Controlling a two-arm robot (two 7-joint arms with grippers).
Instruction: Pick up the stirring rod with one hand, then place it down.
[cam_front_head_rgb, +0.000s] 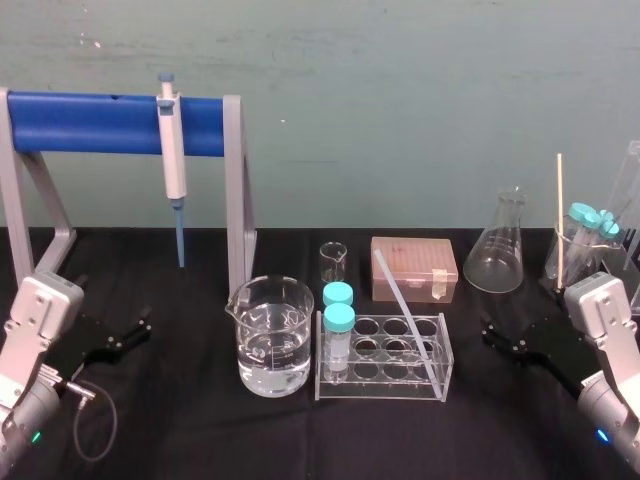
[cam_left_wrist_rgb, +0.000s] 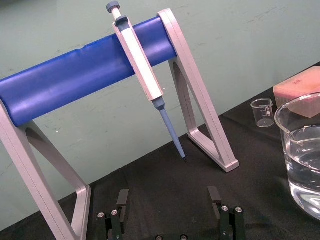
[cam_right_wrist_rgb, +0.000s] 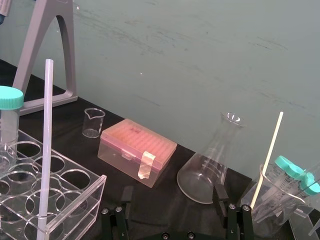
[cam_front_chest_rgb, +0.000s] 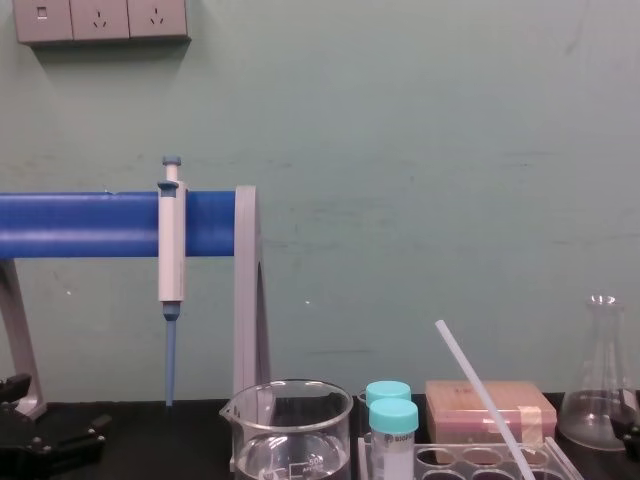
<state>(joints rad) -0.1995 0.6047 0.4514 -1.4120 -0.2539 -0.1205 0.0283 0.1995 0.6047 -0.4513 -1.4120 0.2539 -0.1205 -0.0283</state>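
Note:
The stirring rod (cam_front_head_rgb: 407, 315) is a thin translucent whitish rod. It leans in the clear tube rack (cam_front_head_rgb: 440, 362), with its lower end in a front right hole and its top tilted back toward the left. The right wrist view shows the stirring rod (cam_right_wrist_rgb: 45, 150) standing in the rack, and in the chest view the stirring rod (cam_front_chest_rgb: 480, 388) slants upward. My right gripper (cam_front_head_rgb: 501, 338) rests open on the black table to the right of the rack, with nothing between its fingers (cam_right_wrist_rgb: 126, 196). My left gripper (cam_front_head_rgb: 130, 333) sits open at the far left, also empty.
A blue-barred stand (cam_front_head_rgb: 120, 120) at the back left holds a pipette (cam_front_head_rgb: 173, 160). A water-filled beaker (cam_front_head_rgb: 271, 335) and two teal-capped tubes (cam_front_head_rgb: 339, 325) stand left of the rod. Behind are a small beaker (cam_front_head_rgb: 333, 262), a pink box (cam_front_head_rgb: 413, 268) and a flask (cam_front_head_rgb: 498, 245). A beaker with tubes and a stick (cam_front_head_rgb: 578, 250) is at the far right.

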